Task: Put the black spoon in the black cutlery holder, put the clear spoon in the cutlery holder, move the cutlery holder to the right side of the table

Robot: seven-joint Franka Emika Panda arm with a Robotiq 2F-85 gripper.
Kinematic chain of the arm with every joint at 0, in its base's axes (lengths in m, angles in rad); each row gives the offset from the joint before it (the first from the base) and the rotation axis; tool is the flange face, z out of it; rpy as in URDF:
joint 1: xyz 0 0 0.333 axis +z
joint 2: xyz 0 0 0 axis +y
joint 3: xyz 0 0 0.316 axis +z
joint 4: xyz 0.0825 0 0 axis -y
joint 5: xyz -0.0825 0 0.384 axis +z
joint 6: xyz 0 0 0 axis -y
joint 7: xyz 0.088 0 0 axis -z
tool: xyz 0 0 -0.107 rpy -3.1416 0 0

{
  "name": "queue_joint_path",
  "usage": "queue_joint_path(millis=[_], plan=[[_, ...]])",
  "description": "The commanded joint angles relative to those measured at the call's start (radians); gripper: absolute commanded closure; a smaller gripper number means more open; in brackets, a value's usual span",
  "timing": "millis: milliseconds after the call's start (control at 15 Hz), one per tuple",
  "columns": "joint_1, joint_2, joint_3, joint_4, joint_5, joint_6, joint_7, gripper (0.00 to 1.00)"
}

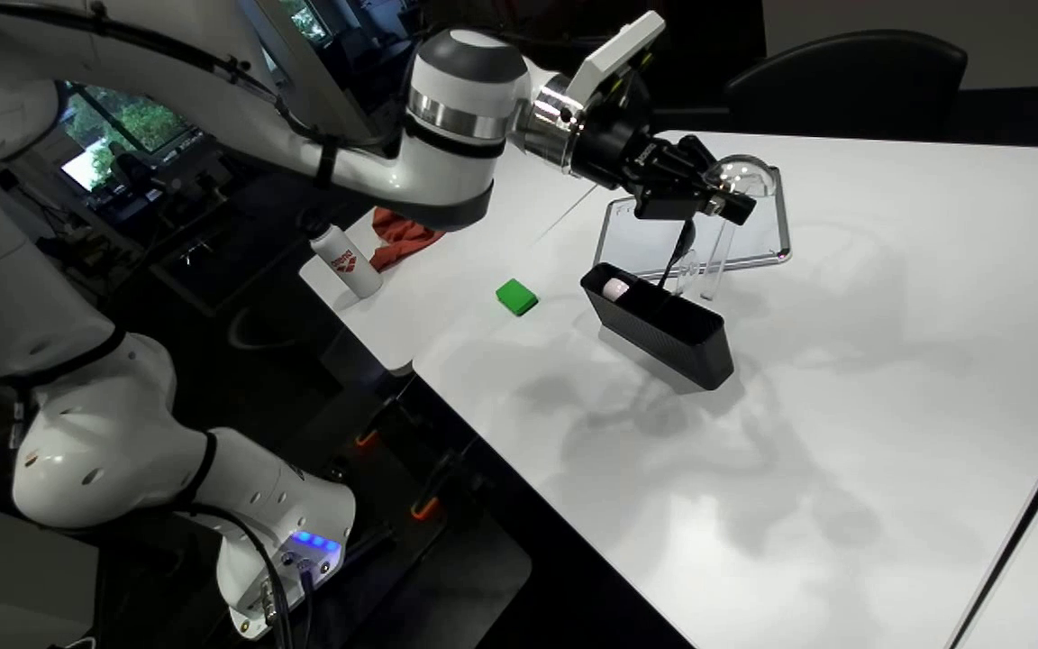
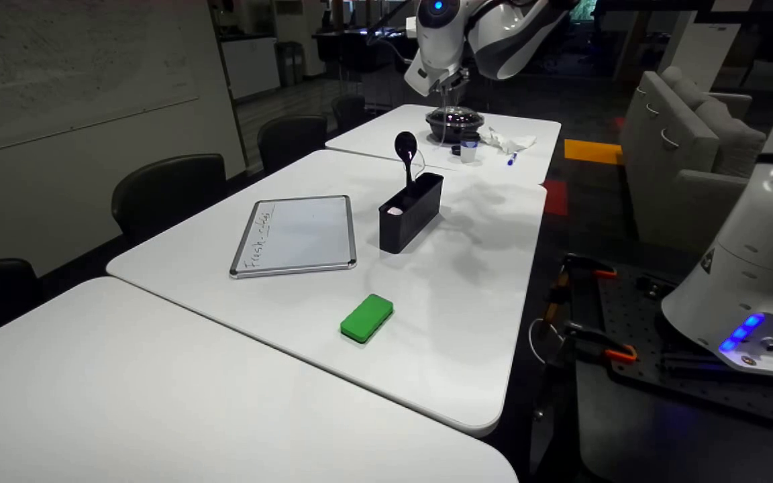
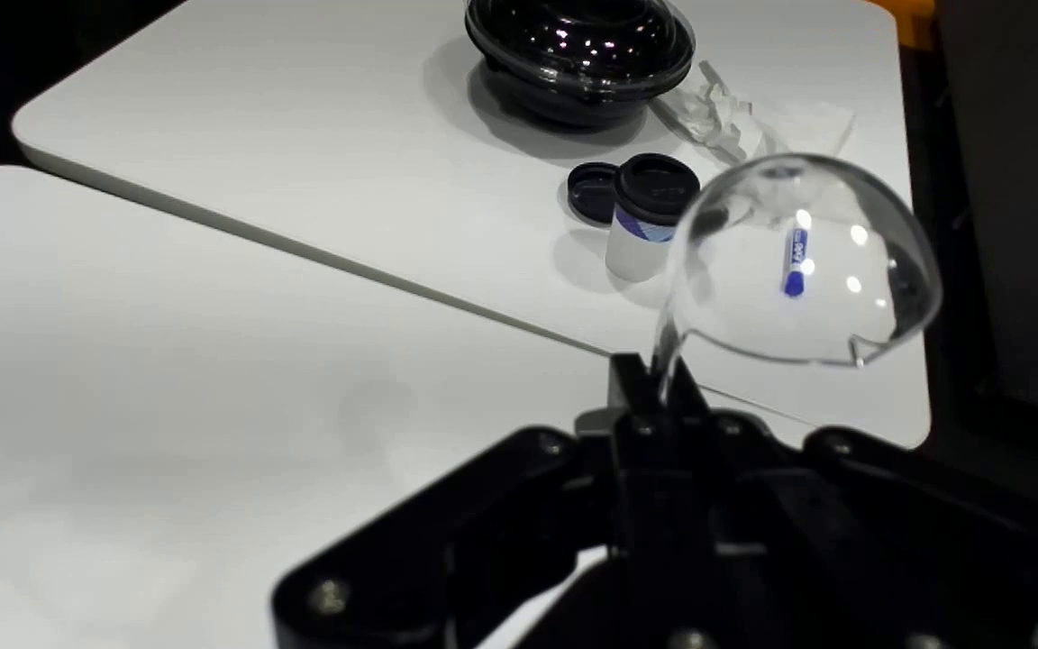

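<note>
Gripper (image 3: 659, 383) aloft, I had the black cutlery holder (image 1: 663, 346) below and left of it in an exterior view, long axis slanting down rightward, black spoon (image 1: 685, 240) inside; the clear spoon (image 3: 830, 261), clamped bowl-up in the jaws, needed, I judged, a leftward carry.

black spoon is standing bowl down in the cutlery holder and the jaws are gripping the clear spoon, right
Not quite: an exterior view shows the black spoon standing bowl up, not down, in the black cutlery holder. The jaws are indeed gripping the clear spoon.
</note>
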Motion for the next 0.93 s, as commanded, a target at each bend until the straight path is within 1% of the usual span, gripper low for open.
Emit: queue_joint_path(millis=[0, 600, 867], plan=[[0.002, 0.018, 0.017, -0.009, -0.007, 0.035, -0.014, 0.99], [-0.005, 0.11, 0.038, 0.009, 0.007, 0.101, -0.032, 0.99], [-0.003, 0.147, 0.039, 0.021, -0.006, 0.107, -0.02, 0.99]])
